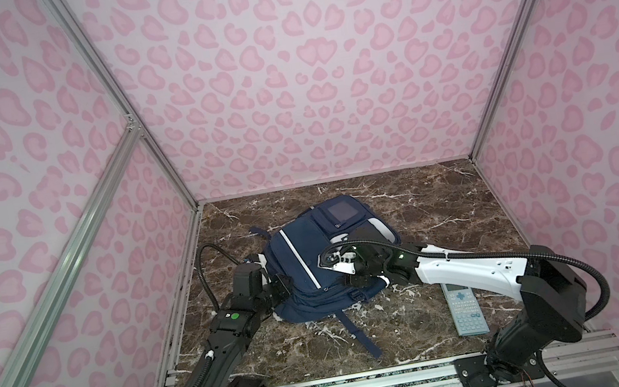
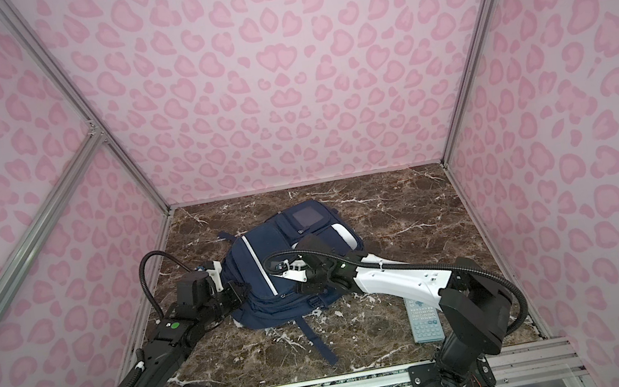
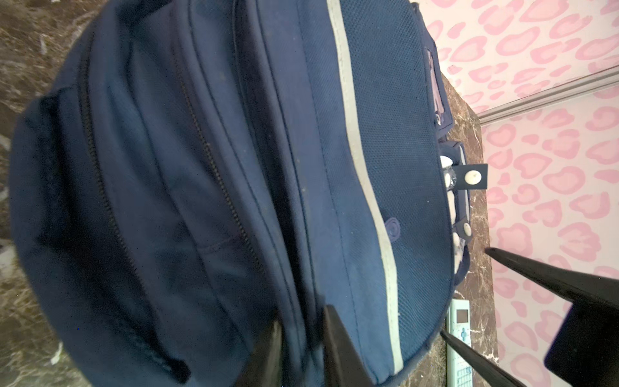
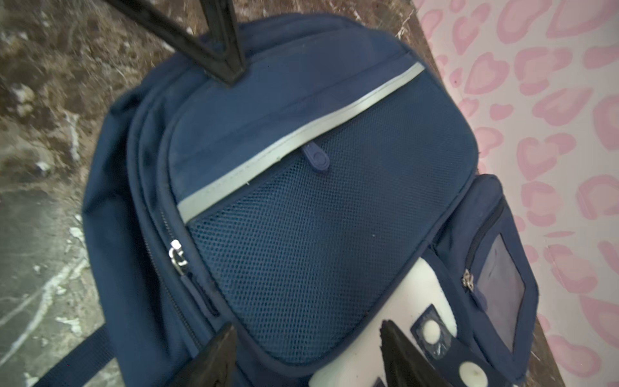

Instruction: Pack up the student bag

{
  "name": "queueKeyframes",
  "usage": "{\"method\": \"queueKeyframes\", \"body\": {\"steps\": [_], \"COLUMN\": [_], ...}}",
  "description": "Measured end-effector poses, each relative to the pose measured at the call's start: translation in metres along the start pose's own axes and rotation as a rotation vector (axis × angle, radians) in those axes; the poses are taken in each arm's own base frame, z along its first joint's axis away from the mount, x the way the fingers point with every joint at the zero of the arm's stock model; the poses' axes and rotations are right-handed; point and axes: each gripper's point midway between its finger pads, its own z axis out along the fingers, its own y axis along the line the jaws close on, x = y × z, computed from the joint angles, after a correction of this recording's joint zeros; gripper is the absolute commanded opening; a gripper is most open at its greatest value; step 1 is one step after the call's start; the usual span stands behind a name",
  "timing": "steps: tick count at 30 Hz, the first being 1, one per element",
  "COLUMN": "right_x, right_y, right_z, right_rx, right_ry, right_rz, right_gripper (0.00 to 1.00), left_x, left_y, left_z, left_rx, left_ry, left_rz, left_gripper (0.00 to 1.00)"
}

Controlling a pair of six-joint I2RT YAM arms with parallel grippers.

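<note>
— On the table (image 1: pixel 427 201), where does the student bag (image 1: pixel 318 243) lie?
— Flat near the middle, pockets up; one strap (image 1: pixel 359 332) trails toward the near edge (a pale calculator (image 1: pixel 465 313) lies apart from it, on the right).
— And the left tool (image 3: pixel 303 315)?
— At the bag's left side; its jaws stand narrowly apart with navy fabric between them; whether they pinch it I cannot tell.
— The right tool (image 4: pixel 307 324)?
— Spread wide over the mesh pocket (image 4: pixel 301 251); nothing held.
</note>
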Motion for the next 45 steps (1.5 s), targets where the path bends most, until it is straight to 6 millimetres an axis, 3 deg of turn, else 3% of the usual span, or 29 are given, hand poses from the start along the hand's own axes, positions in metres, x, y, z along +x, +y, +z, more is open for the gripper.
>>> {"method": "queueKeyframes", "body": {"steps": [5, 8, 14, 16, 18, 23, 25, 27, 31, 36, 41, 45], "right_x": [0.007, 0.007, 0.015, 0.021, 0.022, 0.014, 0.014, 0.013, 0.007, -0.011, -0.004, 0.003], "right_y": [0.009, 0.014, 0.031, 0.030, 0.025, 0.017, 0.019, 0.023, 0.025, 0.017, 0.022, 0.016], "right_z": [0.015, 0.024, 0.021, 0.020, 0.021, 0.032, 0.036, 0.038, 0.034, 0.006, -0.003, 0.006], "right_rx": [-0.026, -0.036, -0.072, -0.066, -0.053, -0.038, -0.042, -0.047, -0.044, -0.017, -0.040, -0.074], "right_ry": [0.029, 0.050, 0.067, 0.078, 0.080, 0.064, 0.064, 0.064, 0.055, -0.002, -0.027, -0.035], "right_rz": [-0.055, -0.087, -0.105, -0.102, -0.111, -0.117, -0.132, -0.149, -0.154, -0.080, 0.017, 0.146], "right_gripper": [0.62, 0.67, 0.67, 0.59, 0.43, 0.28, 0.10, 0.00, 0.00, 0.00, 0.00, 0.00], "left_x": [0.001, 0.002, 0.003, 0.002, 0.001, -0.002, -0.002, -0.002, -0.001, -0.006, -0.025, -0.054], "left_y": [0.001, 0.002, 0.004, 0.003, 0.002, 0.000, 0.002, 0.002, 0.004, 0.002, -0.016, -0.037], "left_z": [0.001, 0.002, 0.007, 0.007, 0.007, 0.008, 0.009, 0.011, 0.014, 0.027, 0.045, 0.039], "left_rx": [-0.002, -0.007, -0.015, -0.012, -0.009, -0.002, -0.009, -0.012, -0.020, -0.027, 0.007, 0.031], "left_ry": [0.007, 0.011, 0.022, 0.024, 0.024, 0.013, 0.012, 0.015, 0.023, 0.046, 0.052, -0.025], "left_rz": [-0.002, -0.003, -0.007, -0.007, -0.007, -0.005, -0.006, -0.007, -0.010, -0.014, -0.011, 0.041], "left_gripper": [0.21, 0.20, 0.20, 0.19, 0.19, 0.19, 0.19, 0.19, 0.19, 0.20, 0.29, 0.60]}}
